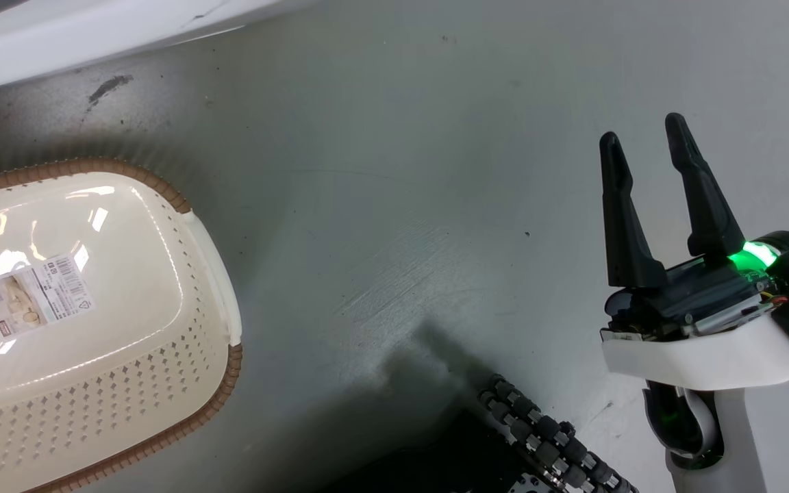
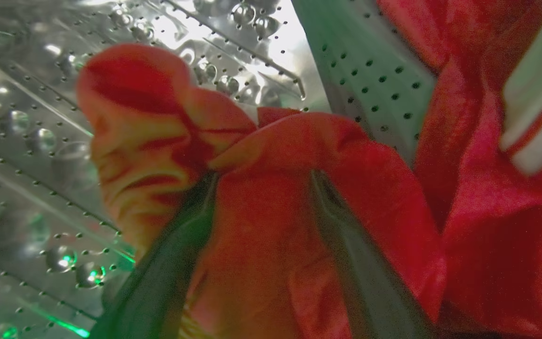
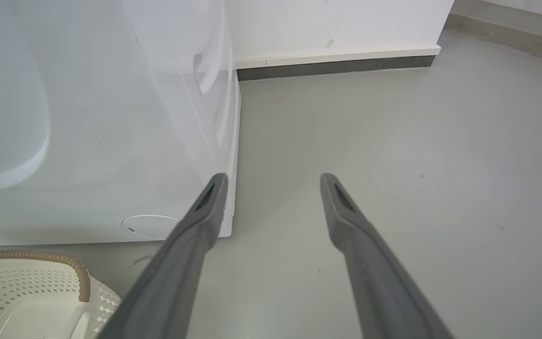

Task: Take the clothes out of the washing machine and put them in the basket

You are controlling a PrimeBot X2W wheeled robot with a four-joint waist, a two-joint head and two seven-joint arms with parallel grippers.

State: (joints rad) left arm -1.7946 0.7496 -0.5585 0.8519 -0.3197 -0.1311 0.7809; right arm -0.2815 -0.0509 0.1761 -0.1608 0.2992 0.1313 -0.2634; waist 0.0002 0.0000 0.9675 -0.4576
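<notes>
Left gripper (image 2: 261, 181) straddles clothes (image 2: 158, 122); basket (image 1: 220, 274) label (image 1: 35, 294) illegible

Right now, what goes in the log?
left gripper: jaws open round clothes in drum | right gripper: jaws open over floor | basket: no clothes

1. In my head view, a paper label (image 1: 35, 296) lies flat on the bottom of the basket (image 1: 220, 287), at my lower left.
2. It carries several lines of fine dark print, too small and blurred for me to read even 1 word or number.
3. A small triangle sign (image 1: 83, 302) stands at its lower right corner.
4. A dark brown bar (image 1: 5, 329) sits at its lower left; I cannot make out any lettering on it.
</notes>
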